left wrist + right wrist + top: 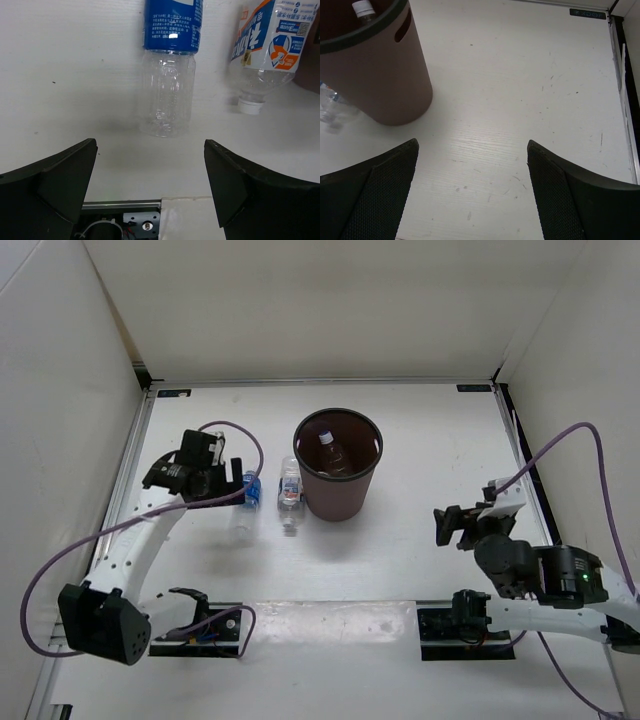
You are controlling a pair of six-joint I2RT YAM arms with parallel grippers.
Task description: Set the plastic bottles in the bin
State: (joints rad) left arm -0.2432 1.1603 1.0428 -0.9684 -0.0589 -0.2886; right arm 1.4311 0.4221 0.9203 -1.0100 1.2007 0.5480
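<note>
Both your left hand point(150, 146) and right hand point(472, 146) stand wide, holding nothing. Just past the left lies the clear blue-labelled plastic bottle point(167, 95) on the white counter point(65, 75), a pale-labelled clear bottle point(265, 45) beside it, then the round dark brown plastic bin point(338, 494) with one capped bottle point(333, 454) inside.

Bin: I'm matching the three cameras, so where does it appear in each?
Top external: bin at centre.
Left wrist: bin, a dark sliver at right edge.
Right wrist: bin at top left.
Shared landmark: pale-label bottle lying beside it.
</note>
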